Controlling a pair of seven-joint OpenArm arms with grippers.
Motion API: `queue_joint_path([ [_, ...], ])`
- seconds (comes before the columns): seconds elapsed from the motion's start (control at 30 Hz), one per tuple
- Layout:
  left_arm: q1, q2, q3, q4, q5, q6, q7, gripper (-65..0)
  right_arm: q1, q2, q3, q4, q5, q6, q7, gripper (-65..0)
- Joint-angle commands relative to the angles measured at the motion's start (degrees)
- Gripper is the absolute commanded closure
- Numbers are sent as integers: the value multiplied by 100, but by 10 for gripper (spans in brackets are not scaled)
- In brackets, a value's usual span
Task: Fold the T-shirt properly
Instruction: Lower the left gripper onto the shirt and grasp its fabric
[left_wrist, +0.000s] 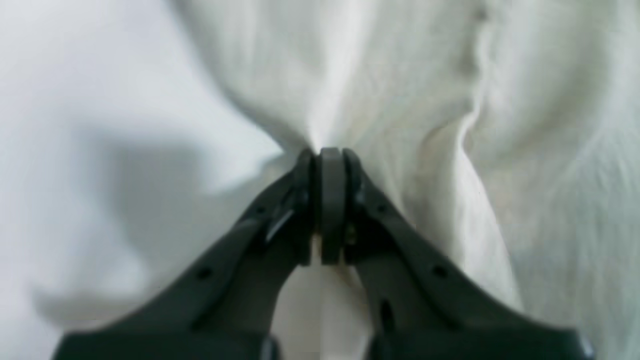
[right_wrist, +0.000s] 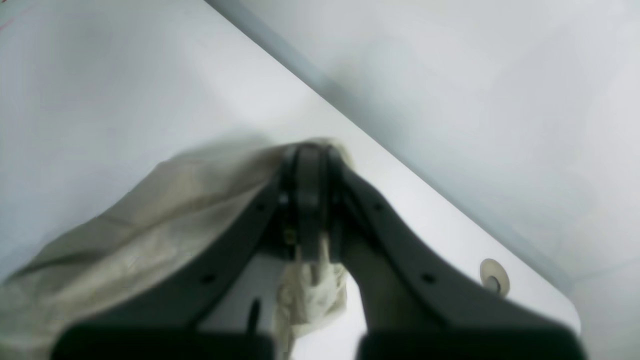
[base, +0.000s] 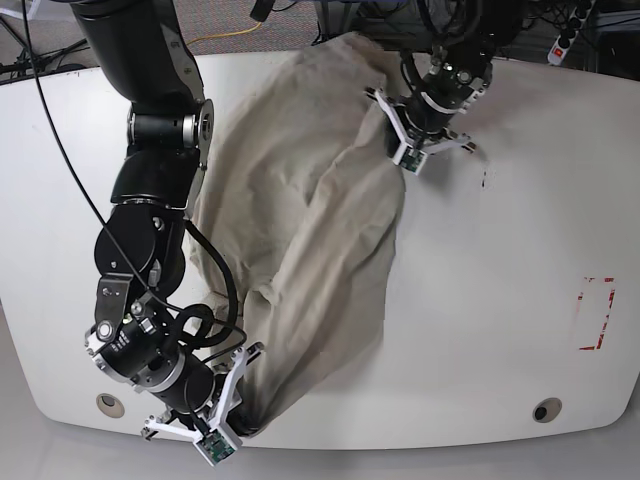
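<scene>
Beige T-shirt (base: 300, 230), bunched on table (base: 500, 300); left gripper (left_wrist: 330, 165) and right gripper (right_wrist: 310, 160) fingers each pinch cloth. Grasping step; next: spread flat.

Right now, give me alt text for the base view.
A wrinkled beige T-shirt stretches diagonally across a white table, each end pinched by a shut tool: the right tool at the near edge, the left tool at the far side.

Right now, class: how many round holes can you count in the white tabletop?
2. One hole sits near the table's front edge beside the right gripper; the other hole is near the opposite front corner. The T-shirt may hide more.
</scene>
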Motion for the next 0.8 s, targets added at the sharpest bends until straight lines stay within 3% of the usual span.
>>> queue_joint_path([
  [0.0,-16,-70,-315,266,10,-8,-110,0,240,45,13,115,16,-12,168,0],
  [0.2,-210,-730,-798,380,-16,-16,-110,0,240,142,13,133,-160,-12,168,0],
  [0.37,-500,-870,-1229,327,-16,-16,-101,-1,240,150,13,133,-178,-12,168,0],
  [0.47,-579,-870,-1519,327,-16,-183,-48,-158,222,150,13,133,-178,-12,168,0],
  [0.53,-579,-870,-1739,363,-16,-561,-22,-306,222,150,13,133,-178,-12,168,0],
  [0.6,-579,-826,-1976,371,-16,-781,-22,-400,222,150,13,133,-178,-12,168,0],
  [0.67,-579,-659,-2170,371,-16,-1019,-22,-428,214,133,13,133,-178,-12,168,0],
  [0.77,-517,-483,-2389,424,-16,-1590,-13,-406,214,133,13,133,-178,-12,168,0],
])
